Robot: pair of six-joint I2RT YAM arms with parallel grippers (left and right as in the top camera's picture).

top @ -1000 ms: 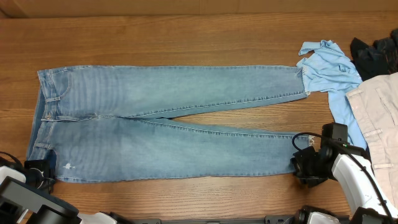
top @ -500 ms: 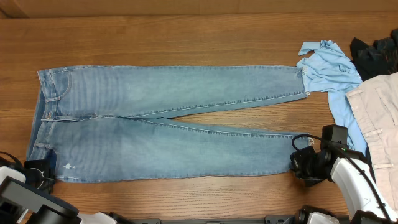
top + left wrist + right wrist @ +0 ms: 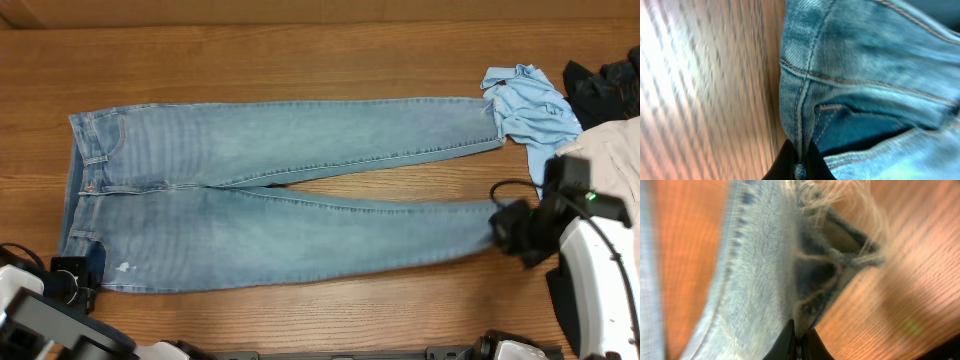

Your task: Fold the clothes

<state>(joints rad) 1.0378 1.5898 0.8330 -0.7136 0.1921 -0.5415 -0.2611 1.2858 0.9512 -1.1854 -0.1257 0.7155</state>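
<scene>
1. Denim jeans [image 3: 280,190], light-wash blue, lay spread flat on the wooden bench [image 3: 300,50]. The waistband [image 3: 85,180] was at the robot's left end and both legs ran off to its right.
2. Their two legs touched near the crotch and parted slightly toward the hems, with a thin wedge of bench showing between them.
3. At the jeans' near waistband corner, the left jaws were closed on the denim. The left wrist view showed black fingertips [image 3: 777,172] pinching a stitched seam [image 3: 802,100], with blurred wood beside it.
4. At the frayed hem [image 3: 840,255] of the near leg, the right jaws were closed on the cloth. The right wrist view showed the fabric gathered into a fold between the dark fingertips [image 3: 784,347], with pale loose threads trailing off the edge.
5. From beyond that hem the right arm [image 3: 590,250] reached in.
6. Against the far leg's hem lay a crumpled sky-blue shirt [image 3: 535,110], touching it.
7. Past the shirt, further from the jeans, lay beige trousers [image 3: 610,160] and a dark garment [image 3: 605,80].
</scene>
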